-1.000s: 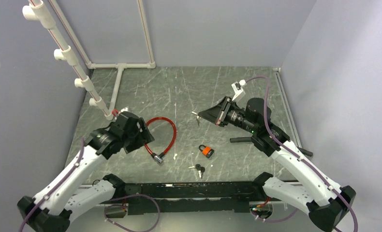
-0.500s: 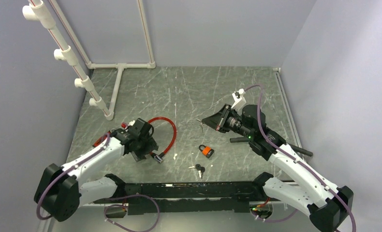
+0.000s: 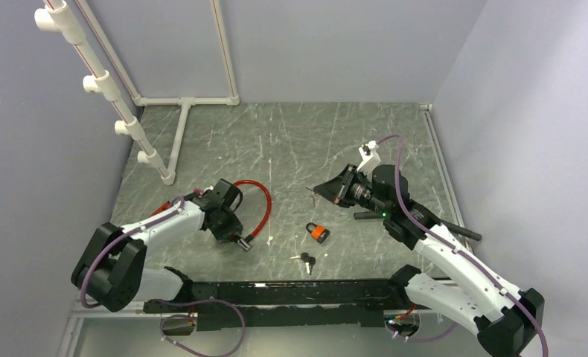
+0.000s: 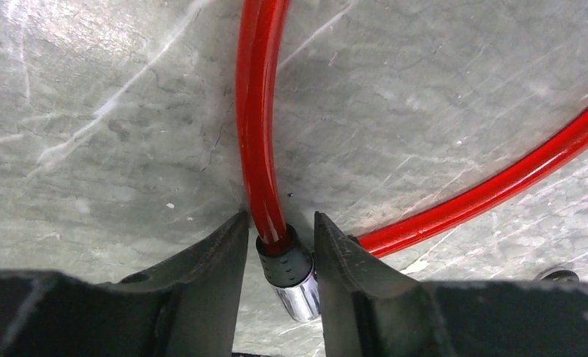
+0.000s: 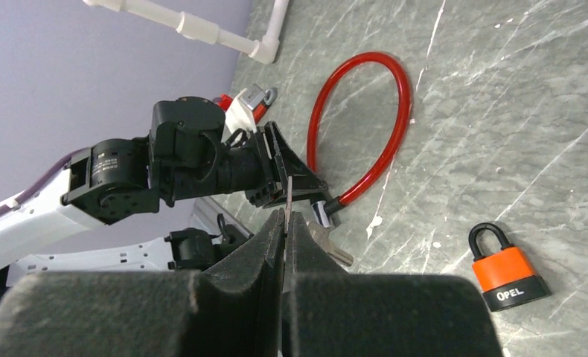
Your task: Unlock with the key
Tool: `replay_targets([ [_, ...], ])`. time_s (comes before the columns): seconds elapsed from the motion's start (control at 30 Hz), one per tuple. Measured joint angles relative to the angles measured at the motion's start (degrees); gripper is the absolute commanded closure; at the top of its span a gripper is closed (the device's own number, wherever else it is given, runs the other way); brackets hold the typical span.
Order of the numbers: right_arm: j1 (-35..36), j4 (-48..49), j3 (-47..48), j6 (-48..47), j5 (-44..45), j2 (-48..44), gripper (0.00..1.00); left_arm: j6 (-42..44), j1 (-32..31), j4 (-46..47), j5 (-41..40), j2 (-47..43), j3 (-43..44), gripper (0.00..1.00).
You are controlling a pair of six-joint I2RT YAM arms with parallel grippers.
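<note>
- From the top camera, we see the red cable lock (image 3: 261, 199) looped on the grey table (image 3: 313, 134), left of centre.
- The left gripper (image 3: 231, 232) is down at the loop's lower end, right over the cable's tip.
- Right of centre, the right gripper (image 3: 322, 190) hangs above the table with its jaws closed on a small key (image 3: 310, 191).
- Below that sits an orange padlock (image 3: 318, 233), and nearer the bottom edge lie loose keys (image 3: 306, 259), well apart from both grippers.
- A white pipe frame (image 3: 120, 104) runs down the upper left.
- On the left wrist camera, the left gripper (image 4: 280, 217) straddles the cable lock (image 4: 257, 111) at its black collar (image 4: 280, 249), with the chrome tip (image 4: 298, 297) below.
- The fingers (image 4: 209, 260) sit tight on either side of it, but they are not pinching it yet.
- On the right wrist camera, the right gripper (image 5: 286, 216) is pressed shut at bottom centre, with the thin key (image 5: 288, 195) standing up from the tips.
- Past it, the left gripper (image 5: 295, 175) sits at the foot of the cable lock (image 5: 395, 126).
- The padlock (image 5: 508, 277) lies at lower right and the pipe frame (image 5: 202, 30) at top left.
</note>
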Motion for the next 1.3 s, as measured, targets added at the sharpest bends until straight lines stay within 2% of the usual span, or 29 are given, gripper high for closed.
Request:
replay_targets([
  [0.07,0.0,-0.2,0.0,-0.3,0.3,-0.3,1.00,0.0,0.2,0.2,0.5,0.7,0.1,0.83],
  [0.1,0.0,-0.2,0.0,-0.5,0.5,-0.4,1.00,0.1,0.2,0.0,0.9,1.3,0.4,0.97],
  [0.13,0.0,-0.3,0.0,-0.6,0.7,-0.5,1.00,0.1,0.3,0.0,1.1,1.8,0.6,1.00],
  [0.33,0.0,-0.4,0.0,-1.6,1.2,-0.6,1.00,1.8,0.8,-0.2,4.5,5.3,2.9,1.00],
  [0.6,-0.1,-0.6,-2.3,-4.1,3.6,-0.9,1.00,-0.3,1.1,10.4,11.2,2.6,-1.3,1.00],
  [1.1,-1.2,1.2,-8.3,-5.2,5.5,-5.3,1.00,-7.2,2.1,25.4,16.9,2.5,-6.0,1.00],
  [1.3,-1.5,1.2,-10.1,-6.0,5.5,-6.6,1.00,-8.1,2.6,28.6,18.8,3.4,-6.2,1.00],
])
